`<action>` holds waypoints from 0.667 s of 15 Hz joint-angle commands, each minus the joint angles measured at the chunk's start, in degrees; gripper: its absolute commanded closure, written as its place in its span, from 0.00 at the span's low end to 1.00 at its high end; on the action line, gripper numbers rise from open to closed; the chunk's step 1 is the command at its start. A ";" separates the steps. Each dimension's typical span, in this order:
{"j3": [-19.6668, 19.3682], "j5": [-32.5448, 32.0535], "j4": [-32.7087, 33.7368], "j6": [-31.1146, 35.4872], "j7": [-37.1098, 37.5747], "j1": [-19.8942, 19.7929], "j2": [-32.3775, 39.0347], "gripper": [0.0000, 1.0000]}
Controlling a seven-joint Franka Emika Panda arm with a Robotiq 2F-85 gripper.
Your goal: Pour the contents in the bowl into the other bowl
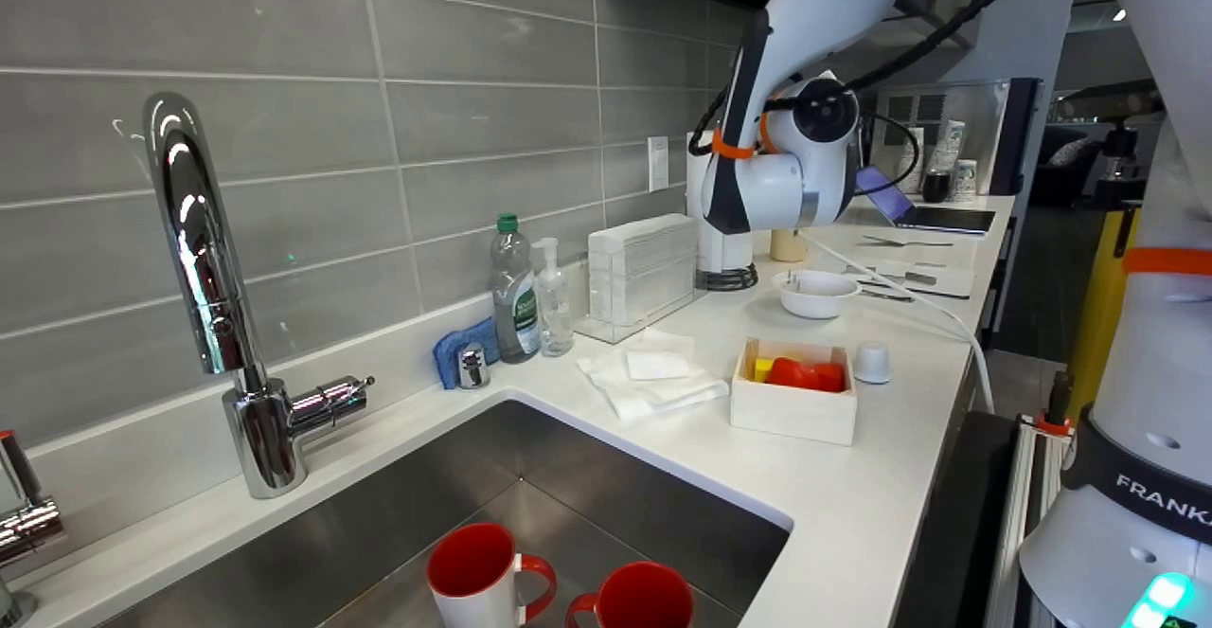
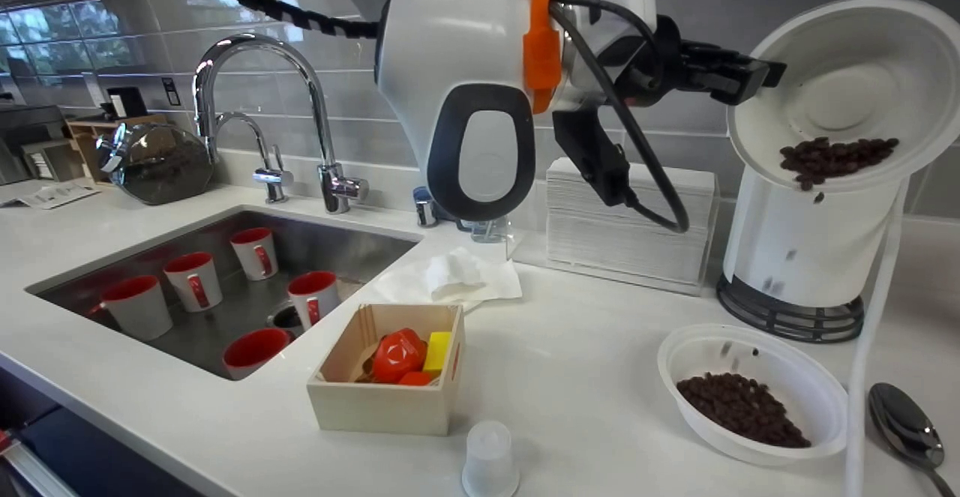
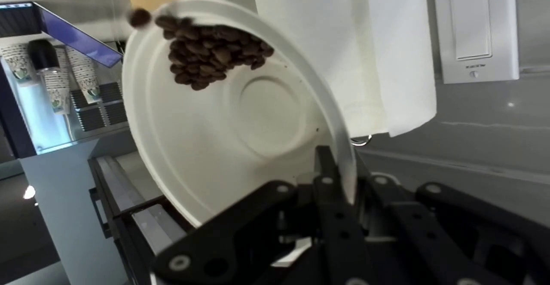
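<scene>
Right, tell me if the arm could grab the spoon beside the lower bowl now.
Probably not: the gripper is shut on the tilted bowl, with beans spilling out; the spoon itself looks uncovered.

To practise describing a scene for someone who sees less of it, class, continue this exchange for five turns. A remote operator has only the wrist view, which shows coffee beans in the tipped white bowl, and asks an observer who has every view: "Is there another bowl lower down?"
Observer: Yes. Both exterior views show a lower white bowl standing on the countertop.
Operator: Does it hold anything?
Observer: Yes. In an exterior view, a pile of coffee beans lies inside it.
Operator: Is anything lying close by that I can't see?
Observer: Yes. In an exterior view, a spoon lies beside that bowl.
</scene>
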 commanded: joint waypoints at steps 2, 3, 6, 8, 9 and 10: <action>-12.34 1.85 1.58 1.67 4.09 12.16 4.72 1.00; -15.28 1.91 1.43 1.67 5.31 14.97 5.71 1.00; -23.81 2.15 0.37 1.68 10.35 22.98 9.77 1.00; -28.63 2.55 -0.81 1.73 14.42 27.47 13.36 1.00; -30.64 2.81 -1.54 1.75 16.63 29.24 15.26 1.00; -32.20 3.30 -2.32 1.76 18.62 30.75 17.04 1.00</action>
